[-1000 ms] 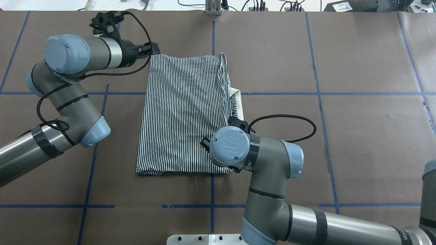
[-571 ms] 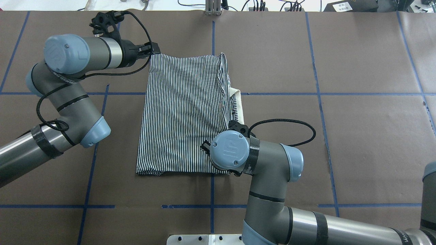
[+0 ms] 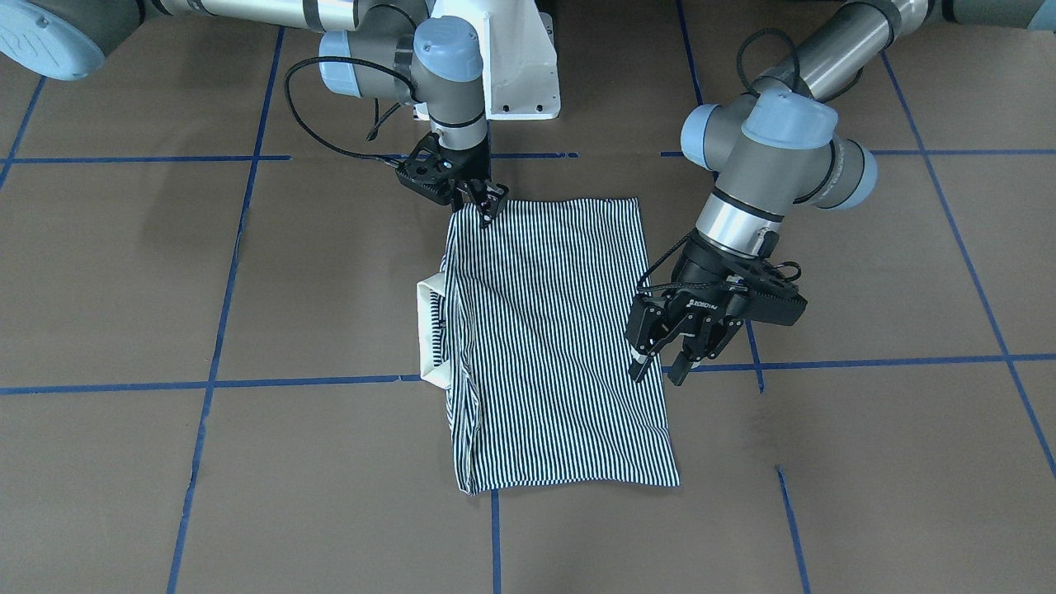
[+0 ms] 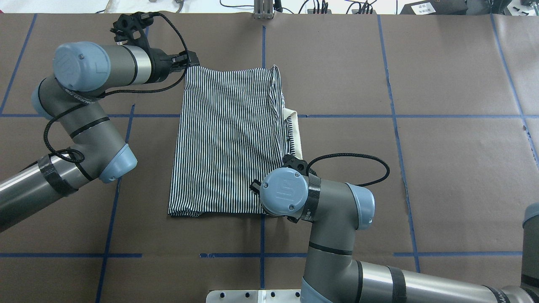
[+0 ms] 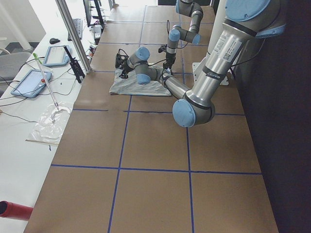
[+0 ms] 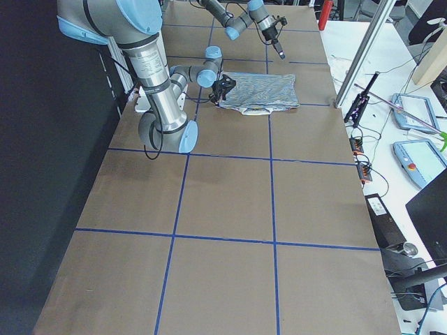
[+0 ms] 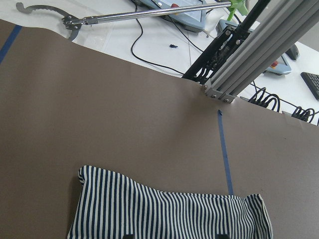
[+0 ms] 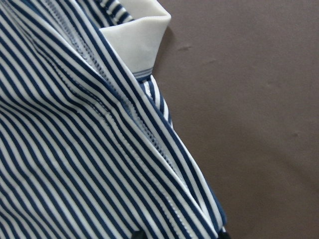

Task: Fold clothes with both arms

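Polo shirt (image 3: 553,330) corner touched by spread right pincer (image 3: 488,213); left pincer (image 3: 657,375) spread, empty.

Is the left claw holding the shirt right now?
No, in the front view the left claw hangs open at the edge of the shirt, fingers spread with no cloth between them.

Navy-and-white striped polo shirt (image 4: 227,139), cream collar (image 4: 295,128).

The striped shirt (image 4: 227,139) lies folded flat, cream collar (image 4: 296,134) peeking out, left arm (image 4: 86,118) at one corner, right arm (image 4: 332,235) at another.
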